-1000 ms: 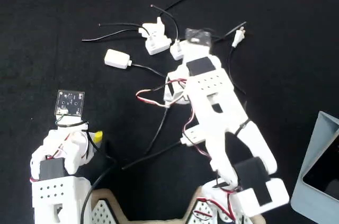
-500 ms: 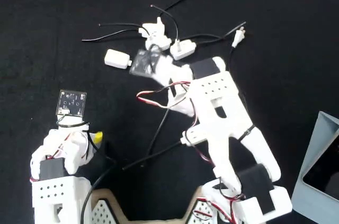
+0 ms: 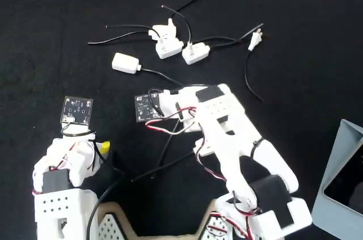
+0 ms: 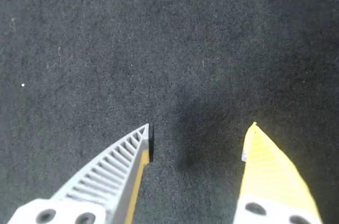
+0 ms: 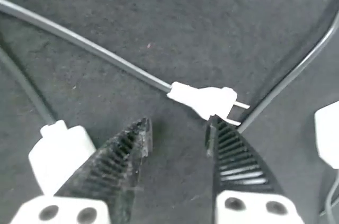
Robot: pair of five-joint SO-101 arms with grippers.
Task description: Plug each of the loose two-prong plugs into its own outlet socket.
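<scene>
Three white outlet sockets lie at the far middle of the black table: one [image 3: 125,63] to the left and two [image 3: 168,47] [image 3: 195,53] close together. A loose white two-prong plug [image 3: 256,38] lies to their right on its black cable. In the right wrist view my right gripper [image 5: 177,128] is open, its black fingers low over the cloth. Another white two-prong plug [image 5: 204,98] lies just beyond its fingertips, close to one of them and not held. A white socket block [image 5: 58,147] lies beside the other finger. My left gripper [image 4: 200,128] is open over bare cloth.
Black cables [image 3: 170,138] run across the table's middle, under and around the right arm [image 3: 227,121]. The left arm [image 3: 62,172] is folded at the near left. A grey box [image 3: 340,189] stands at the right edge. Another white block [image 5: 328,134] shows beside the right gripper.
The right arm has drawn back from the sockets at the far middle and swung left and nearer. The left arm has kept still.
</scene>
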